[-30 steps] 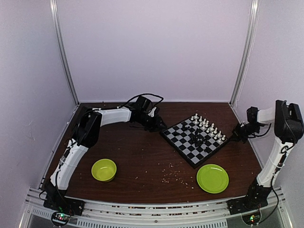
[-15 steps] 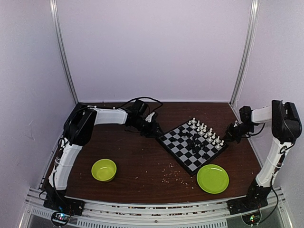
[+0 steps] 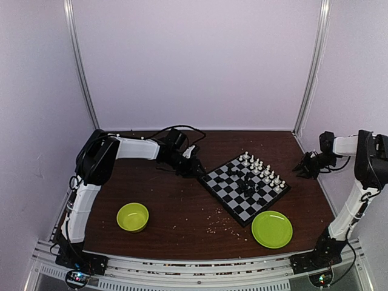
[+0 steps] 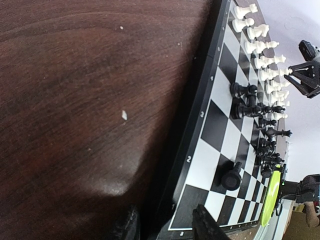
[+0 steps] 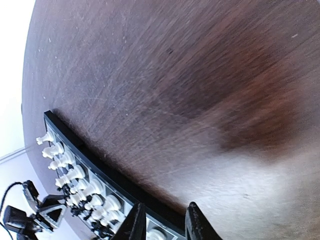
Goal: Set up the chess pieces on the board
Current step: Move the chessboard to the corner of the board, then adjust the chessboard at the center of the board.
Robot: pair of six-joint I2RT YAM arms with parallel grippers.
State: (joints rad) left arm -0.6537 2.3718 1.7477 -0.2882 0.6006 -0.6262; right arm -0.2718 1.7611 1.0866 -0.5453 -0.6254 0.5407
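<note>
- Two arms flank the board (image 3: pixel 245 188): left gripper (image 3: pixel 193 168) at its left corner, jaws apart astride the rim; right gripper (image 3: pixel 305 170) parted, empty, well apart.
- Black chess pieces (image 3: pixel 247 182) cluster mid-board, lying right of the nearer left gripper.

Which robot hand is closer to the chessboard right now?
Left. The left gripper sits right at the board's left corner. The right gripper hangs off to the board's right side, with bare table between them.

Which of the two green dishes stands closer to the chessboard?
The flat green plate, close to the board's near corner. The green bowl sits apart, far left.
</note>
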